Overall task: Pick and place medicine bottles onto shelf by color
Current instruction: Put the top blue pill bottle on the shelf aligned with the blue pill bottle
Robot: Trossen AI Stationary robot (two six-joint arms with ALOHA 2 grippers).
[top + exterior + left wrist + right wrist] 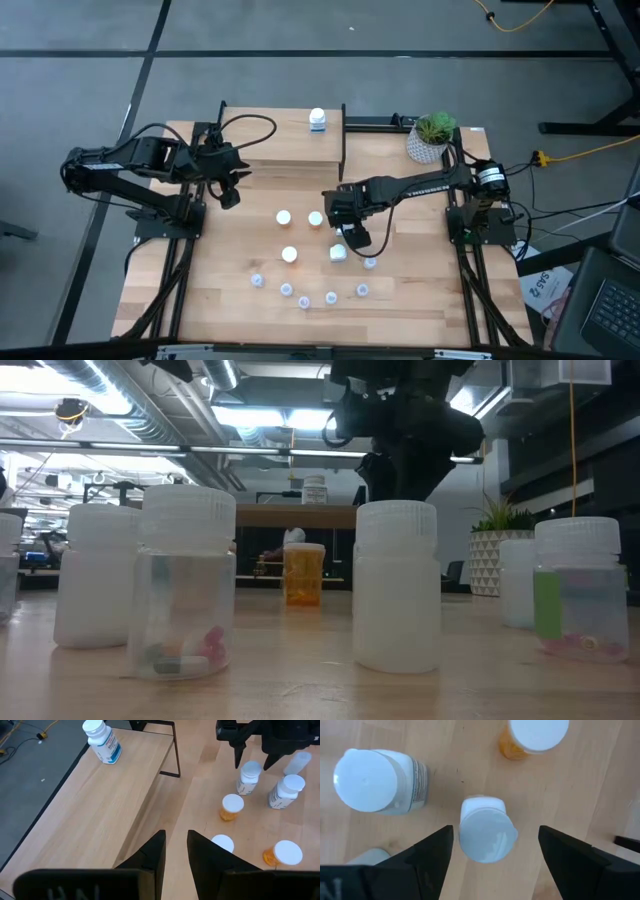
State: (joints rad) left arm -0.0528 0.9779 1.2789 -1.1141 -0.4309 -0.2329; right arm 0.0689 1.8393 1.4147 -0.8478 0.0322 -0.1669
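My right gripper (495, 831) hangs open over the middle of the table, pointing down, one finger on either side of a white medicine bottle (485, 835) without touching it. A second white bottle (375, 782) and an orange one (535, 737) stand close by. More orange bottles (284, 217) and pale-blue vials (304, 300) stand on their bases on the table. The shelf (270, 140) at the far side carries one white bottle (317, 120). My left gripper (176, 837) waits above the shelf's near edge, its fingers a narrow gap apart with nothing between them.
A white pot with a green plant (432, 138) stands at the far right of the table. The vials form an arc toward the near edge (331, 298). The shelf's black legs (176, 750) stand at its two ends. Bare wood lies at the near left (190, 290).
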